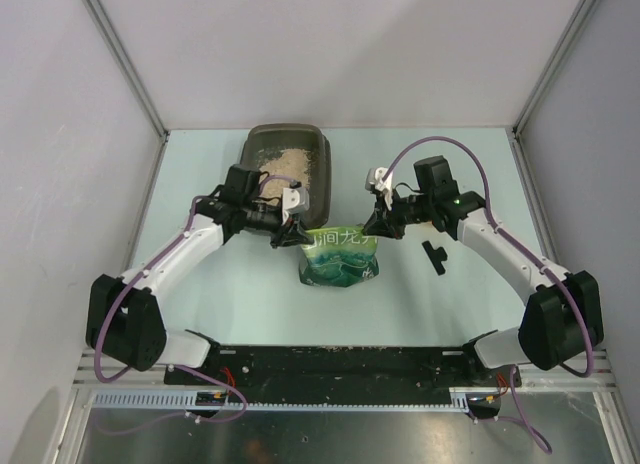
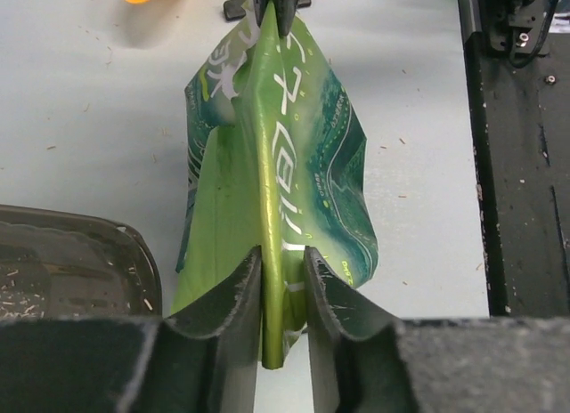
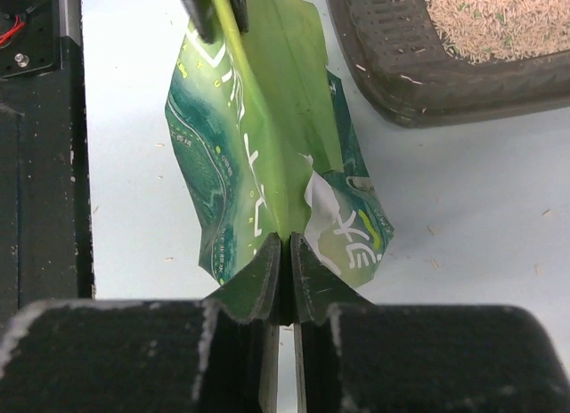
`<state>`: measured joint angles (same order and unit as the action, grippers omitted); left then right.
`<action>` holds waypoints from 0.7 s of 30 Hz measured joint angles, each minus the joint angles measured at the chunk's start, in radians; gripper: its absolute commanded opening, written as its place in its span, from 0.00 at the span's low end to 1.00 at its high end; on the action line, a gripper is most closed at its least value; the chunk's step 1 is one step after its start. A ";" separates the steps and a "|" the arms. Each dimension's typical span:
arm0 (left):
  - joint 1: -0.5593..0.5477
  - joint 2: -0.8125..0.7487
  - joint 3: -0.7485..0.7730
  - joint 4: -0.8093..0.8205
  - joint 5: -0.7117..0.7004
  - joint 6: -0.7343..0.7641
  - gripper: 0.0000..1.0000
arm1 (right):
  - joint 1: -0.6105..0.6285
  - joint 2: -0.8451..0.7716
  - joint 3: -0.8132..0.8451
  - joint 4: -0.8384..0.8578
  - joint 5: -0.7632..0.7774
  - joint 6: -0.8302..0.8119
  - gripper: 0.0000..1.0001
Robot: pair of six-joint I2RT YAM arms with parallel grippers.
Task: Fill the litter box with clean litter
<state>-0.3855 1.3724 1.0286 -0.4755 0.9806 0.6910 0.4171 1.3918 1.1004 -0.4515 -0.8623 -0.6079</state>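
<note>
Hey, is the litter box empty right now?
No, the clean litter already lies as pale granules over part of the floor of the litter box.

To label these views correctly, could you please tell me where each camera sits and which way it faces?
Top external: above and behind the bases, looking down on the table; both arms show, the right one holding a green pouch near the litter box.
Left wrist: on the left arm, looking past the left gripper along the pouch to the right gripper.
Right wrist: on the right arm, facing the opposite way; its fingers show below, litter in the box upper right.
Shared: both wrist views see the pouch pinched by the right gripper.
</note>
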 measured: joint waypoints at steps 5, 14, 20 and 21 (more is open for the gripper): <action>-0.032 0.011 0.025 -0.013 -0.010 -0.003 0.34 | 0.011 0.007 0.007 0.002 0.008 0.040 0.00; -0.145 0.164 0.147 0.049 -0.018 -0.013 0.25 | 0.011 0.011 0.011 0.000 0.012 0.077 0.00; -0.160 0.216 0.176 0.071 -0.019 -0.022 0.00 | -0.023 0.026 0.011 0.008 -0.002 0.139 0.01; -0.162 0.216 0.176 0.071 -0.019 -0.021 0.00 | -0.027 0.028 0.011 0.009 -0.008 0.148 0.12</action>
<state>-0.5472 1.5879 1.2049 -0.4046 0.9619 0.6701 0.3897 1.4200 1.1110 -0.4423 -0.8707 -0.4595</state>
